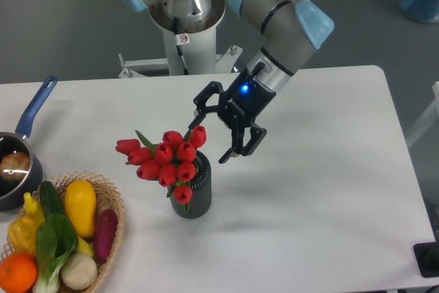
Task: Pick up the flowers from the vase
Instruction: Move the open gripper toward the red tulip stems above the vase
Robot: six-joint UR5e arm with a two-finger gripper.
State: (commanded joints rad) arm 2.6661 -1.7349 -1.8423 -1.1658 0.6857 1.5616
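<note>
Hand point(209, 140) hanging spread wide, released, just right of flowers point(164, 158) sitting in vase point(193, 192) near desk point(322, 190) middle

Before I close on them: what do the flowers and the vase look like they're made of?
The flowers: probably artificial, plastic or fabric, since the red heads look uniform and smooth, though I can't be sure. The vase: dark grey with vertical ribbing and a matte finish; it could be ceramic or moulded plastic. The gripper is open beside them.

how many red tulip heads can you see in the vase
About 10 flowers: two reaching left, three along the top nearest the open gripper, four clustered mid-bunch, one drooping over the vase front. Overlap may hide more.
</note>
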